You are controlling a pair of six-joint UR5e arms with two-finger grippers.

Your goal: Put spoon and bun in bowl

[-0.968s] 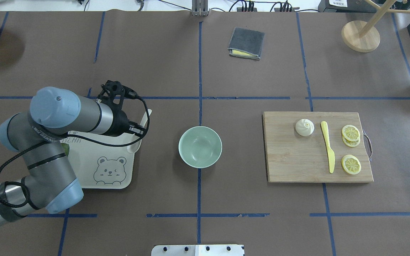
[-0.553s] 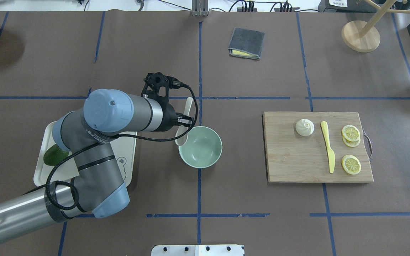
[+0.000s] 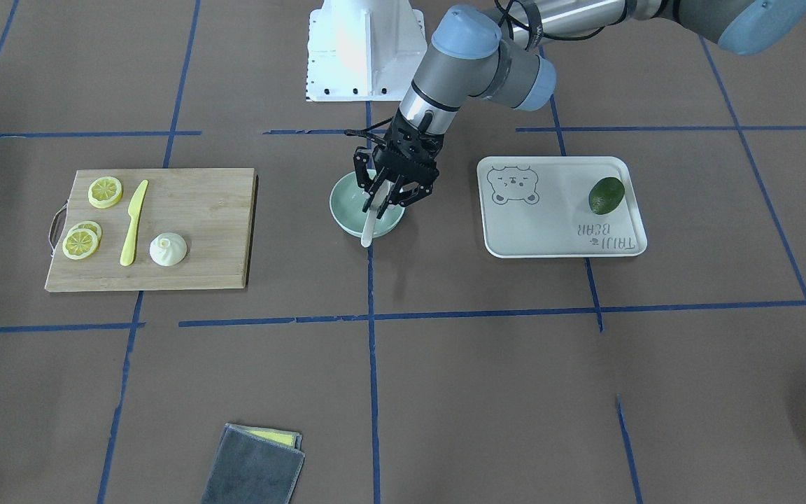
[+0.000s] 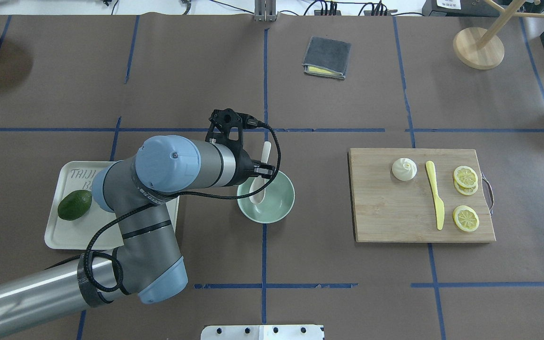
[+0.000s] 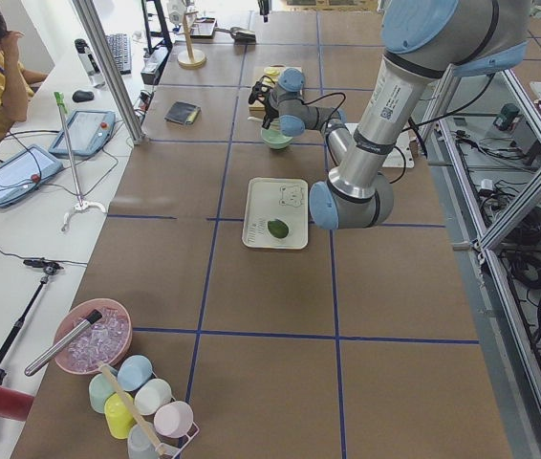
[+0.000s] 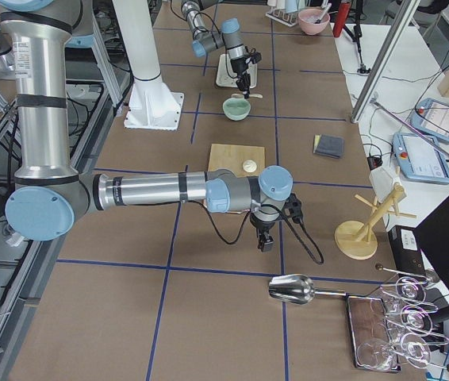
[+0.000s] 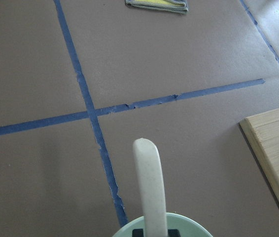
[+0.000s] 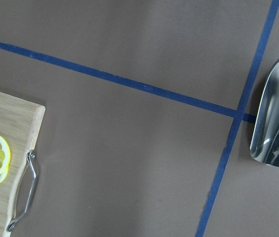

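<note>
Spoon: clamped at mid-handle by the left gripper, scoop down inside the bowl, handle tilted over the bowl's far rim. Bun: on the cutting board, well apart from the bowl. Right gripper: opening cannot be determined.

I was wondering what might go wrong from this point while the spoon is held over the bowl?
The left gripper holds the spoon with its handle reaching past the rim of the bowl; once released, it may lever out or tip the bowl. The bun lies close beside the knife, so grabbing it could knock the knife.
</note>
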